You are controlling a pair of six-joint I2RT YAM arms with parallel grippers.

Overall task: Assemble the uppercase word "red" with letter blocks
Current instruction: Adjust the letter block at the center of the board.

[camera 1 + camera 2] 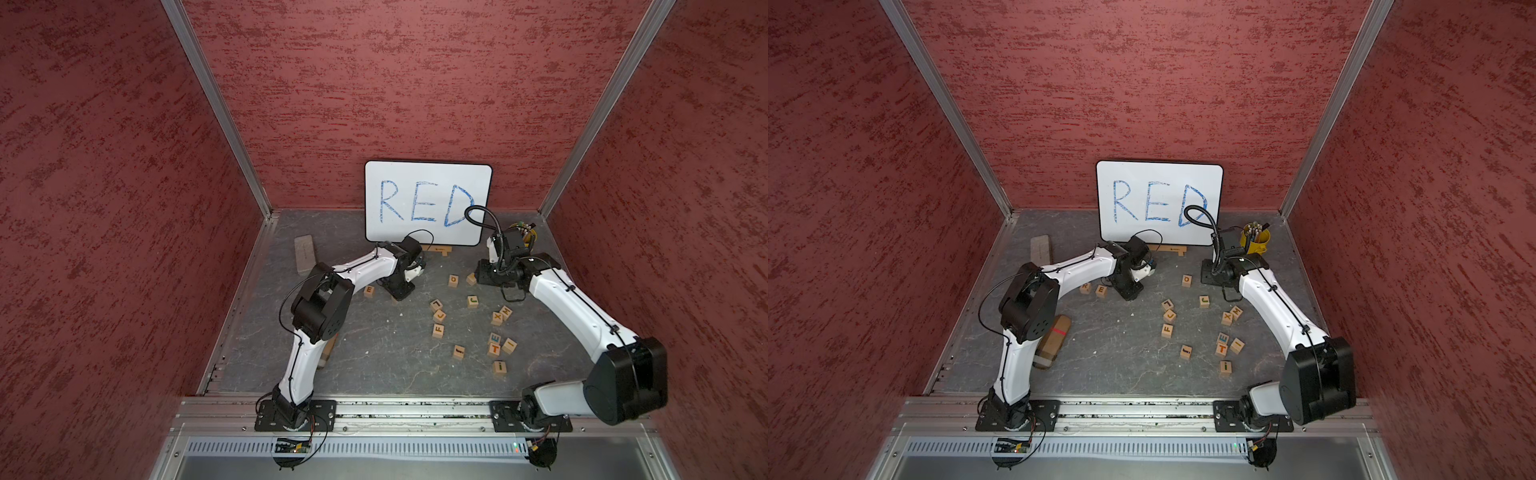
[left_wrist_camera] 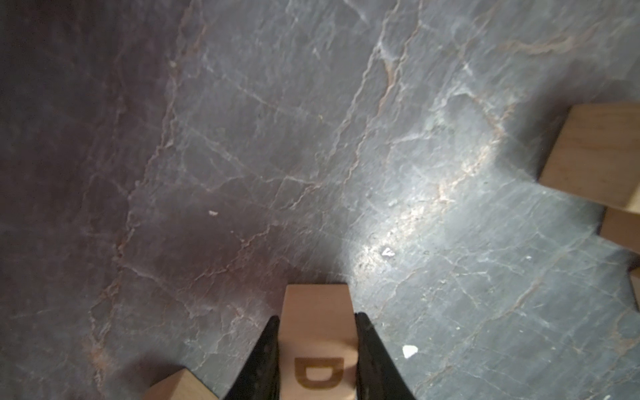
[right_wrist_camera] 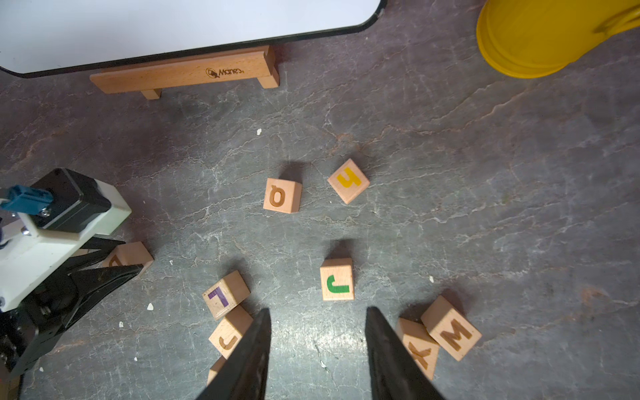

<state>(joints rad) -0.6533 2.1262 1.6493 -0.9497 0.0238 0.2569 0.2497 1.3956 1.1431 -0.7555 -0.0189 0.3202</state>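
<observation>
From my desk, the left gripper (image 2: 318, 317) is clamped on the D block (image 2: 317, 336), one black jaw flat on each opposite side face and the letter face up towards the wrist camera. I can't tell whether it is lifted or resting on the table (image 1: 374, 365). In a top view, taking the table's middle as the dial, the R block (image 1: 1086, 287) and E block (image 1: 1101, 290) sit near ten o'clock. The E is just beside the R at its three o'clock, and the left gripper with the D is at the E's three o'clock (so the word looks one block short of done). I judge these cubes to be light, stiff and smooth-faced. They won't crush, but polished wood could twist if pinched near a corner, so I'd hold mid-face on two parallel sides and keep the letter upward. The right gripper (image 3: 319, 310) hangs with its jaws apart and nothing between them, over bare table among the spares. Readable writing: the whiteboard (image 1: 428, 199) at twelve o'clock says "RED" in blue marker, and its wooden stand (image 3: 187, 74) is stamped "Manes". The loose cubes show a green J (image 3: 337, 284), a purple L (image 3: 225, 294), an M (image 3: 452, 327), an X (image 3: 419, 346) and an O (image 3: 281, 195). A yellow cup (image 1: 1255, 241) of pens stands near two o'clock.
</observation>
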